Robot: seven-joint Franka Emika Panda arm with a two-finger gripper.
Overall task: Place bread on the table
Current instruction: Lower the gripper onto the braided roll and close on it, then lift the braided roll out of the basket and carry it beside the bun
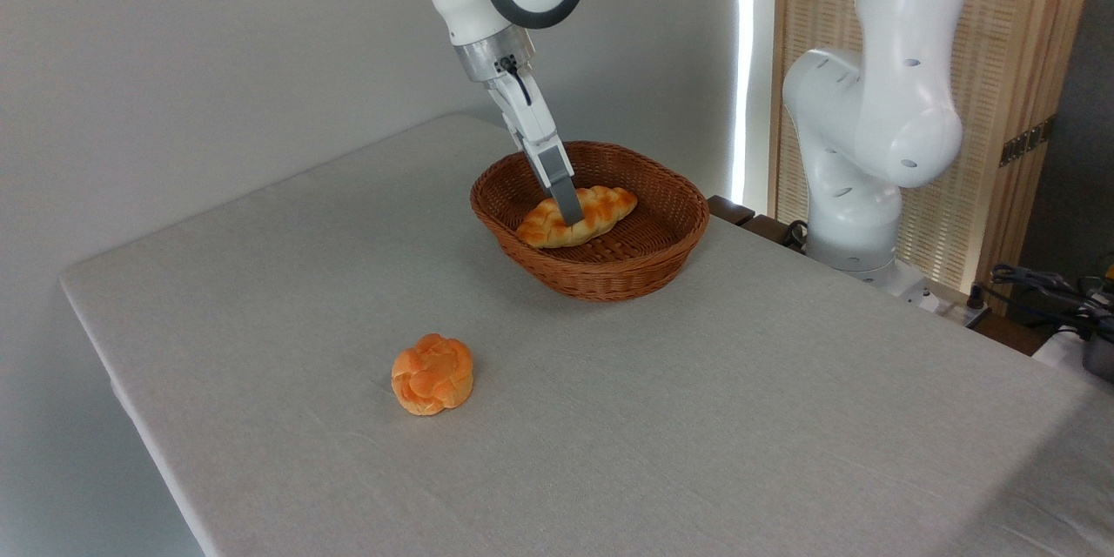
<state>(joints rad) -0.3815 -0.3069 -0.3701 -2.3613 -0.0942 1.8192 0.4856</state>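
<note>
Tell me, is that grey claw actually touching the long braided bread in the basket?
Touching. The only camera view shows the gripper reaching into the basket, its grey finger lying against the middle of the bread with no gap.

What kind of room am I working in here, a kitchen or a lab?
Probably a lab or demo setup, not a kitchen: a plain table covered in grey cloth, the robot arm's base mounted beside it, loose cables at right, and a bare wall. No sink, stove or cupboards show.

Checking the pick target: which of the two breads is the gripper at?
The long braided bread in the basket; the gripper is on it. The round bun lies apart on the table.
</note>
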